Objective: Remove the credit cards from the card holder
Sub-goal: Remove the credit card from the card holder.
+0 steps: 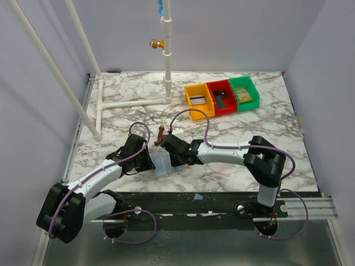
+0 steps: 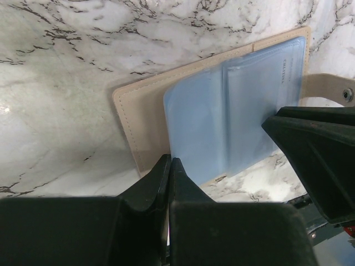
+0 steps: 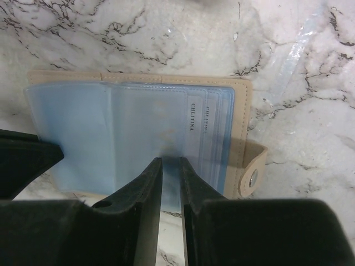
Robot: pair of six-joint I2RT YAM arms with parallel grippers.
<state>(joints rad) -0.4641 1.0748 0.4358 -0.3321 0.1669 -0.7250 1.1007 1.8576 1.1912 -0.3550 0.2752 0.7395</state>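
Observation:
The card holder [image 1: 161, 165] lies open on the marble between the two arms, a beige cover with pale blue plastic sleeves. It fills the left wrist view [image 2: 233, 111] and the right wrist view [image 3: 111, 133]. My left gripper [image 1: 148, 162] is shut, its tips [image 2: 170, 160] pinched at the edge of a blue sleeve. My right gripper [image 1: 171, 152] is open by a narrow gap, its tips [image 3: 170, 159] resting on the blue sleeves. I cannot make out separate cards inside the sleeves. A snap tab [image 3: 252, 177] sticks out of the cover.
Yellow [image 1: 198, 100], red [image 1: 221, 97] and green [image 1: 244, 91] bins stand at the back right. A white pipe frame [image 1: 133, 103] lies at the back left with an upright post [image 1: 167, 55]. A small brown object [image 1: 161, 136] sits just behind the grippers.

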